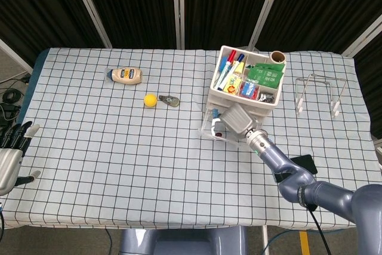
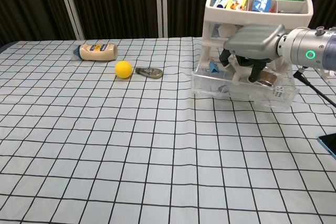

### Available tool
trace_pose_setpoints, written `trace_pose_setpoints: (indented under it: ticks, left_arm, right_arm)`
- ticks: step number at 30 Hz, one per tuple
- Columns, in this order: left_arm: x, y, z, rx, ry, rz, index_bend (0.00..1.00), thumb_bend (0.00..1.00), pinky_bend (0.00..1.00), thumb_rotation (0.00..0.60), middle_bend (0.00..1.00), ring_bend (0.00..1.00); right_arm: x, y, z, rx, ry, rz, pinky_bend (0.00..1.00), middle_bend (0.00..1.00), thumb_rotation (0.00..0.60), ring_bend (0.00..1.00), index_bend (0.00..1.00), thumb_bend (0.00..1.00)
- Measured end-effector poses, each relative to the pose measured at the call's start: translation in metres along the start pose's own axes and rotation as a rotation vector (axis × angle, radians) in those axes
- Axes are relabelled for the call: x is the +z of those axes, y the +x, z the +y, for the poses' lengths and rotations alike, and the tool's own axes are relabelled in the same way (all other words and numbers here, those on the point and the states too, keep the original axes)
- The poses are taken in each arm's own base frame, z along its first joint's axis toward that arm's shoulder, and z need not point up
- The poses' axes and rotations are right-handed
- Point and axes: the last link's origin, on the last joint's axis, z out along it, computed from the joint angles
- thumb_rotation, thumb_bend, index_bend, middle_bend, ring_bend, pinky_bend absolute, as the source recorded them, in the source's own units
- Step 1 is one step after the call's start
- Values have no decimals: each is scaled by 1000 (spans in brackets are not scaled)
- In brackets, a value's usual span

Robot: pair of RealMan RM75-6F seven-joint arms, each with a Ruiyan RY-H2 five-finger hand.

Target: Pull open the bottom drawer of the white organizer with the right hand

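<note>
The white organizer (image 1: 246, 97) (image 2: 212, 11) stands at the back right of the table, its top tray full of pens and packets. Its clear bottom drawer (image 2: 210, 86) (image 1: 209, 125) sticks out toward the table's front, with small items inside. My right hand (image 2: 254, 40) (image 1: 236, 119) lies over the drawer, palm down. Its fingers (image 2: 257, 71) curl down behind the drawer's front wall and hold it. My left hand (image 1: 11, 156) hangs off the table's left edge, fingers apart and holding nothing; it does not show in the chest view.
A mayonnaise bottle (image 1: 126, 75) (image 2: 96, 51), a yellow ball (image 1: 150, 100) (image 2: 123, 68) and a metal clip (image 1: 169, 100) (image 2: 149, 72) lie at the back left. A wire rack (image 1: 317, 94) stands right of the organizer. A black phone (image 1: 298, 165) lies under my right forearm.
</note>
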Motion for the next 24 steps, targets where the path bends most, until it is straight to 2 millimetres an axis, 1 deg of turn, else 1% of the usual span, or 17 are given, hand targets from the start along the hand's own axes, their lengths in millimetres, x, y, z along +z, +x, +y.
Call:
trace_pose_setpoints:
  ticks: [10, 20, 24]
  left_arm:
    - [1, -1, -2, -6, 3, 1, 0, 19, 0, 600, 0, 0]
    - [-1, -8, -4, -12, -2, -11, 0, 19, 0, 600, 0, 0]
    - [-1, -10, -6, -14, -2, -10, 0, 19, 0, 600, 0, 0]
  right_arm:
    - [-6, 16, 2, -25, -4, 45, 915, 1000, 600, 1000, 605, 272]
    - [-20, 28, 5, -51, -20, 69, 914, 1000, 600, 1000, 606, 269]
    - [-29, 37, 6, -45, -29, 90, 913, 1000, 600, 1000, 606, 269]
